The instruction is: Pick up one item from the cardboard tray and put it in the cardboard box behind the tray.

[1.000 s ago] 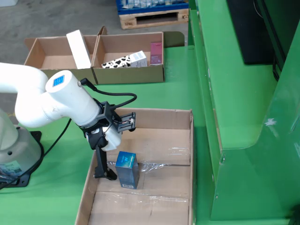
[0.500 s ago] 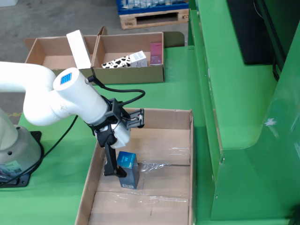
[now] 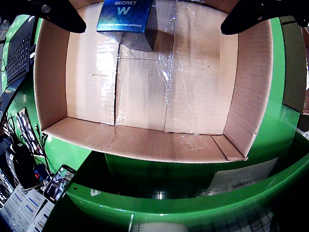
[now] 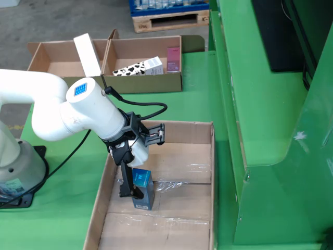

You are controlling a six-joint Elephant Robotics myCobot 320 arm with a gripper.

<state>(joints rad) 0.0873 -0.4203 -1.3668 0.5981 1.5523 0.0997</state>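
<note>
Fingers (image 3: 63, 17) spread apart, blue SECRET W box (image 3: 124, 15) at wrist-view 12 o'clock, off-centre toward one finger inside cardboard tray (image 3: 241, 111); closing risks tipping it.

**Cut off, covered, unreadable**

In the gripper-mounted view the blue box (image 3: 124, 15) ran off the top edge, as did both dark fingers (image 3: 63, 14), though their tips were in view. In the fixed view the gripper (image 4: 136, 195) covered the blue box's (image 4: 142, 189) left side, but the far finger was in view. The cardboard tray (image 4: 210, 172) was cropped at the bottom. Print on the cow-patterned carton (image 4: 139, 67) was too small to read.
</note>
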